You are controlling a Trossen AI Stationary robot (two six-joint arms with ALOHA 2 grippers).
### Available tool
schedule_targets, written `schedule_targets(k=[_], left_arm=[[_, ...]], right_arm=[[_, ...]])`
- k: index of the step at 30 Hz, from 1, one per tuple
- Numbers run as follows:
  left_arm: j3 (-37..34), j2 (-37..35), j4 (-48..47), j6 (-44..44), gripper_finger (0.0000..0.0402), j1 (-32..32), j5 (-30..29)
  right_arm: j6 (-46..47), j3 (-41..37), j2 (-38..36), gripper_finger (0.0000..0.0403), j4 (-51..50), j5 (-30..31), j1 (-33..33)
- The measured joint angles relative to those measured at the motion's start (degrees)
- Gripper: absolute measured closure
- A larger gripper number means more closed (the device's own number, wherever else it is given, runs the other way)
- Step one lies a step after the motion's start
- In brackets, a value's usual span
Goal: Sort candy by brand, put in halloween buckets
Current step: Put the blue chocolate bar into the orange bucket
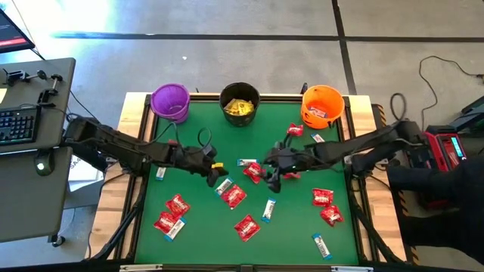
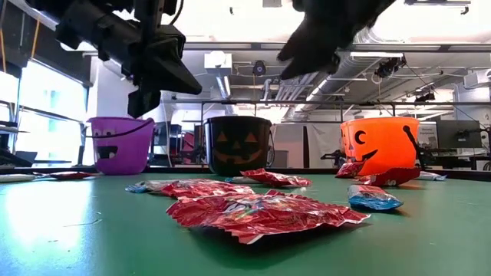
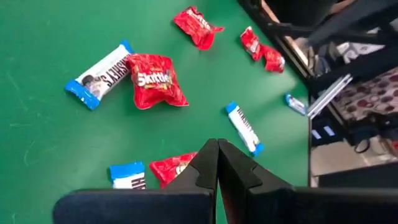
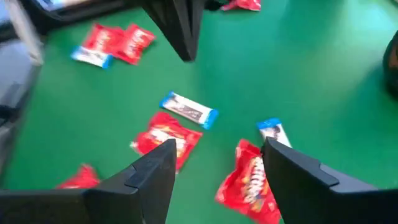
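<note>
Left claw: my left claw (image 1: 217, 165) hung above the green bench (image 1: 204, 242), fingers pressed together; a scrap of yellow showed at its tip in the high view, though I could not tell whether it was pinched there.
Right claw: my right claw (image 1: 270, 178) hovered over the middle of the bench with its fingers spread wide apart, nothing between them.
Candy under right claw: a red packet (image 4: 249, 185) and a second red packet (image 4: 166, 138) lay just below the spread fingers, with a white-and-blue bar (image 4: 188, 109) just beyond them.
Candy near left claw: a red packet (image 3: 154, 81) and a white-and-blue bar (image 3: 102, 73) lay touching, ahead of the closed fingers.
Other candy: more red packets and blue bars lay scattered across the bench on both sides of my claws.
Buckets: purple bucket (image 1: 170, 101), black bucket (image 1: 240, 103) holding yellow packets (image 1: 240, 108), and orange bucket (image 1: 322, 106) stood in a row along the far edge, beyond both claws.
</note>
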Motion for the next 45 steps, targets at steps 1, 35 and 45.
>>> schedule_targets(k=[1,35,45], left_arm=[[0.00,-0.07,0.01,0.02,0.0401,0.09,0.55],[0.09,14.79,-10.84,-7.40,0.0188,-17.17,-19.38],[0.31,17.08,-11.19,-7.36,0.0189,-17.07,-19.68]], right_arm=[[-0.39,0.00,1.27,0.0178,0.30,0.26,-0.04],[-0.40,0.00,6.45,0.0178,-0.85,-0.39,-0.09],[-0.42,0.00,6.45,0.0178,-1.33,-0.37,-0.13]])
